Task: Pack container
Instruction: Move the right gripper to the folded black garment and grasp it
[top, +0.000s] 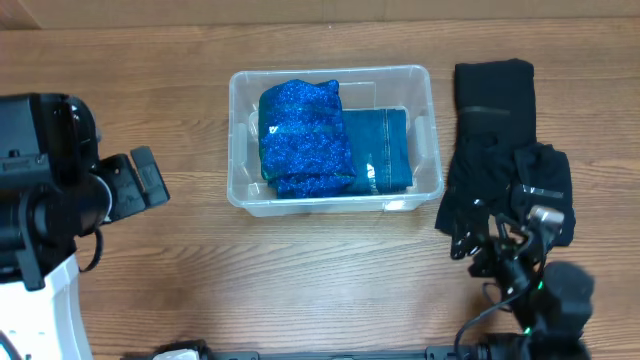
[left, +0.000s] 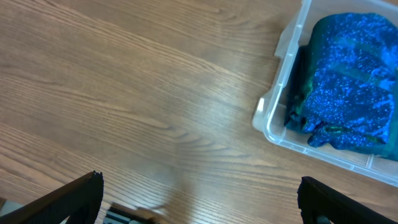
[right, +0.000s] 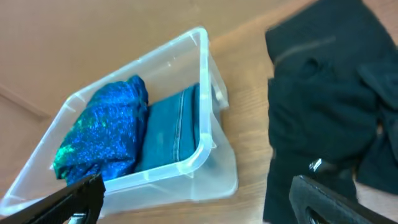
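**Operator:** Overhead view. Report the container.

**Technician:** The container is a clear, colourless rectangular bin with rounded corners and a rimmed lip. It sits at mid-table. Inside, a sparkly blue cloth lies on the left, touching a folded denim piece on the right. A pale patch on the near wall is too small to read.

**Operator:** And the tools?

**Technician:** The left gripper is well apart from the bin, to its left. The right gripper is near the bin's near right corner, over a black garment.

**Operator:** Left wrist view.

**Technician:** The left gripper has its fingers spread wide, holding nothing, over bare wood. The container is ahead, to the right.

**Operator:** Right wrist view.

**Technician:** The right gripper has its fingers apart and empty. The container is ahead on the left, and the black garment is on the right.
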